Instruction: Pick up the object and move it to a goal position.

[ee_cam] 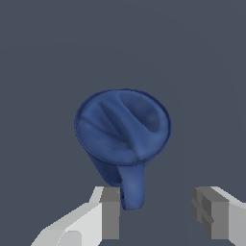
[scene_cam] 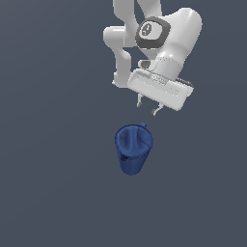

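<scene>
one arm, one pitcher (scene_cam: 133, 149), and i care about how they line up. the pitcher stands upright on the grey floor (scene_cam: 48, 193), mouth up, its long axis vertical, narrowing toward the base. my gripper (scene_cam: 147, 106) hangs above it, not touching, set a little toward the exterior view's right of the rim. in the wrist view the pitcher (ee_cam: 122, 132) sits ahead of the gap rather than between the fingers (ee_cam: 110, 211), with a tab off the rim reaching toward one of them. the jaws stand wide apart and hold nothing. i judge a small shift to centre, then a straight descent, comes next.
</scene>
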Tool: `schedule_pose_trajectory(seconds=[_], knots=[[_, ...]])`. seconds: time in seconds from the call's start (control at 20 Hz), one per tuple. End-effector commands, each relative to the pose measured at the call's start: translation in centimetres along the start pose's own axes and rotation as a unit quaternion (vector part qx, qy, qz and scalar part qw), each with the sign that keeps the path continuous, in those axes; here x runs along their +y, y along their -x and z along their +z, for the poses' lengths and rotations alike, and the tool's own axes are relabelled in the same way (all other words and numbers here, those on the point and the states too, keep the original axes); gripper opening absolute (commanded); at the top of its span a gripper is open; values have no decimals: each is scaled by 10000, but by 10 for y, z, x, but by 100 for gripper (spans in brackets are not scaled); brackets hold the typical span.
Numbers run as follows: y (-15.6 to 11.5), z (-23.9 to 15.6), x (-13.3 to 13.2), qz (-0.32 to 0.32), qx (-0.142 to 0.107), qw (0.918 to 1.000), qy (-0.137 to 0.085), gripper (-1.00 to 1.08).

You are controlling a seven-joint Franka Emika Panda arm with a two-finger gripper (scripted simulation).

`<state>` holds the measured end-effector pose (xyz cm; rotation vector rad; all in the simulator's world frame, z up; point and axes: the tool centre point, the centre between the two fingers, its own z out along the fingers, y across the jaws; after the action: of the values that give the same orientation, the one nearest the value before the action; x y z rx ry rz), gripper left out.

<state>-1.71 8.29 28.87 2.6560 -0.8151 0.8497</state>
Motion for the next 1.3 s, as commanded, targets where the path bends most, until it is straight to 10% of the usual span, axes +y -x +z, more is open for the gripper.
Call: schedule_pose_trajectory(seconds=[0.0,1.25], knots=[[9,9,-3,70,7,10000,1,28],[50,50,-11,418,-120,9991,4,28]])
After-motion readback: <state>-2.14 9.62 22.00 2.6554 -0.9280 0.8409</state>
